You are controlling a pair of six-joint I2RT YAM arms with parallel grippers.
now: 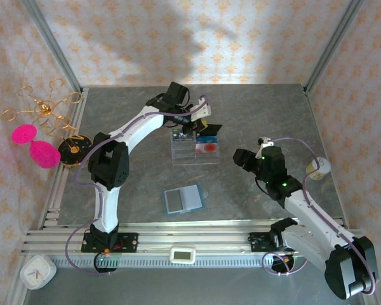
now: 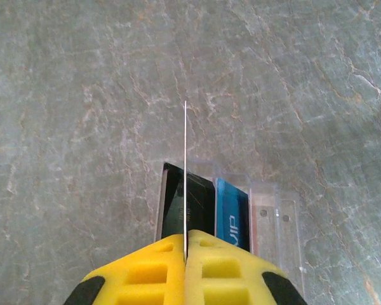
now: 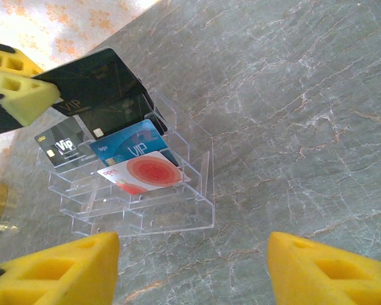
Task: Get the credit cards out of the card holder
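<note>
The card holder (image 1: pixel 184 199), a teal-blue wallet, lies open on the table near the arms, apart from both grippers. My left gripper (image 2: pixel 185 244) is shut on a black credit card (image 3: pixel 98 89), seen edge-on (image 2: pixel 185 159) in the left wrist view. It holds that card upright over the clear tray (image 3: pixel 178 210). In the tray lie a black card (image 3: pixel 60 149), a blue card (image 3: pixel 130 146) and a pale card with red print (image 3: pixel 143 173). My right gripper (image 3: pixel 193 273) hangs open and holds nothing, just right of the tray (image 1: pixel 195 149).
A white cup (image 1: pixel 319 168) stands near the table's right edge. Pink fluffy things (image 1: pixel 35 146), gold wire (image 1: pixel 44 105) and a black disc (image 1: pixel 73 149) sit by the left frame rail. A small clock (image 1: pixel 37 272) lies below the front rail.
</note>
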